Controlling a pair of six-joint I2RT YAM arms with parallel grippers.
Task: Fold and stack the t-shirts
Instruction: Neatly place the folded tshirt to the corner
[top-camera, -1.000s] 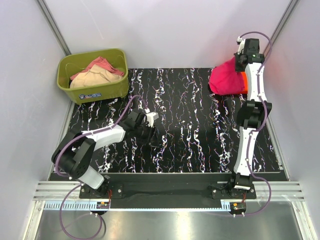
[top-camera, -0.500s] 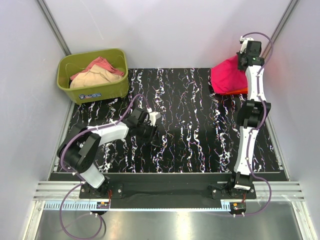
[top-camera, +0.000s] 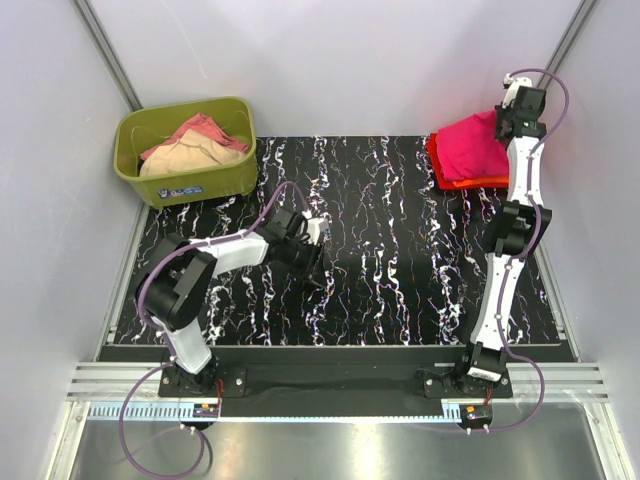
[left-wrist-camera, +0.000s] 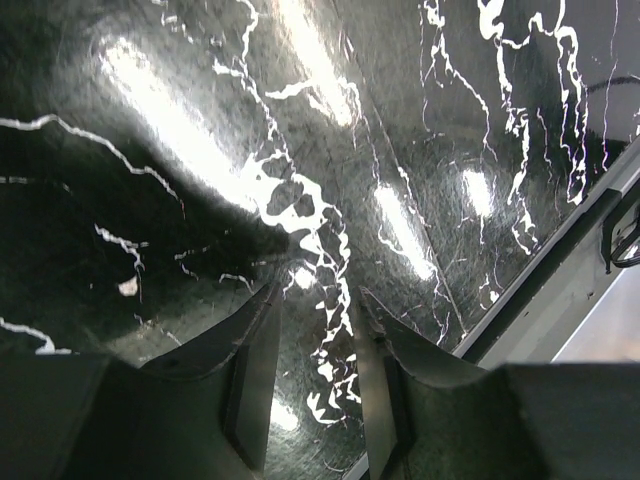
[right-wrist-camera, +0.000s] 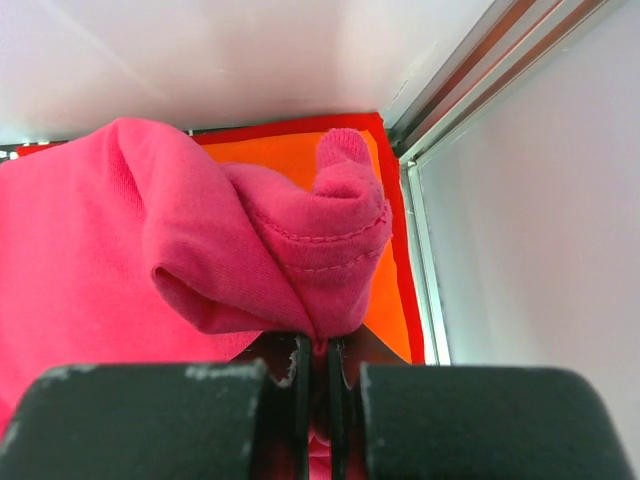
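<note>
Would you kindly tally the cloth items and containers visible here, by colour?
Pink t-shirt: 1
Orange t-shirt: 1
Red t-shirt: 1
Tan cloth: 1
Salmon cloth: 1
Olive-green tub: 1
Total: 6

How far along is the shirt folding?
Done: the orange and red t-shirts lie folded flat in the far corner. In hand: the pink t-shirt sits on them, one bunched edge pinched by the right fingers. Left: letting go and smoothing it. The left fingers are open, empty.
</note>
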